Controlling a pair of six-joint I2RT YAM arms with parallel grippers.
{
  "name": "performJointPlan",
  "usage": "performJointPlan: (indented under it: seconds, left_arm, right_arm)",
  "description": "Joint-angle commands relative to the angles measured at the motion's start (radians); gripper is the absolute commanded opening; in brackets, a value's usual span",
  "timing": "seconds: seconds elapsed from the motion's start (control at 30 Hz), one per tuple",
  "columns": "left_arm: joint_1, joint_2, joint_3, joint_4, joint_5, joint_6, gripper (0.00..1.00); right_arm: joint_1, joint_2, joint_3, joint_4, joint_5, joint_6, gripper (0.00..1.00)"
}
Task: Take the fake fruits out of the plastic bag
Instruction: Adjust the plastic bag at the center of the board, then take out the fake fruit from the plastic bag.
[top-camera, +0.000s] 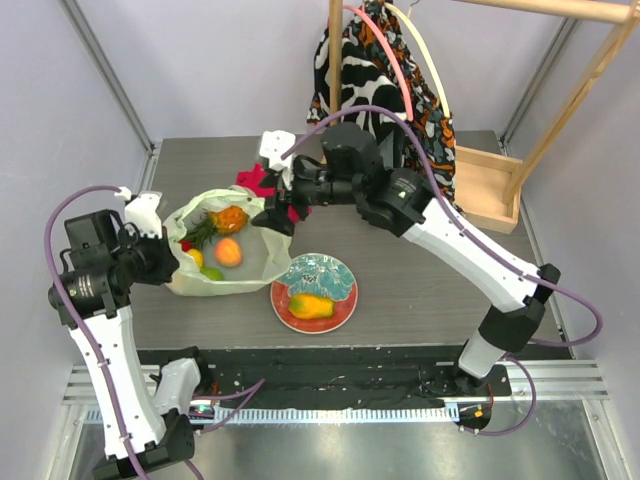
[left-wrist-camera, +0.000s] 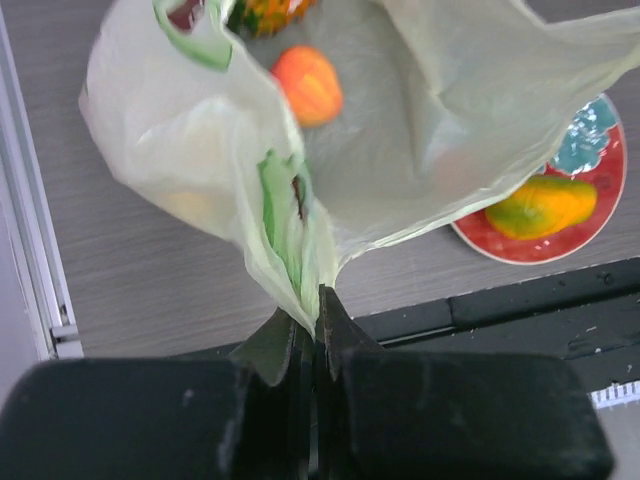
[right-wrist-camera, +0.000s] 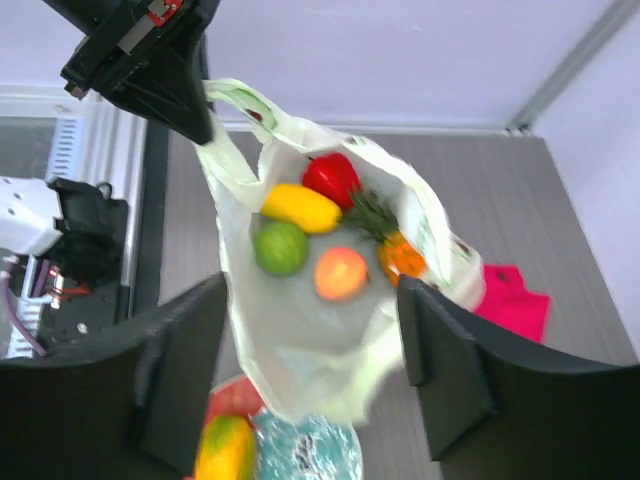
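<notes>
1. The plastic bag (top-camera: 255, 262) stands open on the table (top-camera: 420, 280), just beside the plate (top-camera: 345, 308), on the plate's left in the top view.
2. Contents seen through the bag's mouth are five fake fruits:
   - a peach (top-camera: 228, 252)
   - a small pineapple (top-camera: 231, 217) with green leaves
   - a yellow lemon-like fruit (right-wrist-camera: 301, 207)
   - a green round fruit (right-wrist-camera: 280, 247)
   - a red pepper-like fruit (right-wrist-camera: 331, 177)
3. The mango (top-camera: 311, 306) lies on the plate, outside the bag.
4. The left gripper (left-wrist-camera: 318, 322) is on the side of the bag away from the plate. Its jaws are pressed together on a gathered fold of the bag's rim.
5. The right gripper (right-wrist-camera: 312, 330) is over the bag, with its jaws spread wide. Whether either finger touches the film cannot be told.
6. The green print on the bag is too blurred to read (shapes only).
7. A red cloth (top-camera: 258, 182) lies on the table beyond the bag, farther from the plate.
</notes>
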Motion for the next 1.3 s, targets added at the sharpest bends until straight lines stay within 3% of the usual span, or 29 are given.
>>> performJointPlan:
  seconds: [0.0,0.13,0.3,0.5,0.63,0.87,1.07,1.27]
  left_arm:
    - [0.005,-0.006,0.092,-0.113,0.095,0.005,0.00]
    - [0.005,-0.028,0.124,-0.168,0.144,0.008,0.00]
    - [0.005,-0.110,0.114,-0.156,0.118,-0.003,0.00]
    - [0.005,-0.128,0.052,-0.119,-0.017,0.037,0.00]
    - [0.005,-0.097,0.015,-0.138,-0.108,0.141,0.00]
    - [0.005,-0.118,-0.090,-0.213,-0.141,0.342,0.00]
    - [0.005,-0.178,-0.198,-0.216,-0.206,0.417,0.00]
    - [0.005,-0.221,-0.235,-0.236,-0.237,0.453,0.00]
  right_arm:
    - [0.029,0.200,-0.033,0.077,-0.051,0.080,0.69]
    - [0.031,0.334,-0.035,0.131,0.025,0.235,0.60]
    - [0.051,0.431,-0.071,0.186,0.139,0.275,0.59]
    - [0.140,0.401,-0.202,0.160,0.017,0.245,0.61]
    - [0.141,0.404,-0.168,0.177,0.113,0.242,0.61]
    - [0.143,0.474,-0.102,0.247,0.306,0.376,0.83]
    - [0.141,0.552,-0.053,0.260,0.450,0.469,0.85]
    - [0.144,0.629,0.020,0.260,0.431,0.499,0.86]
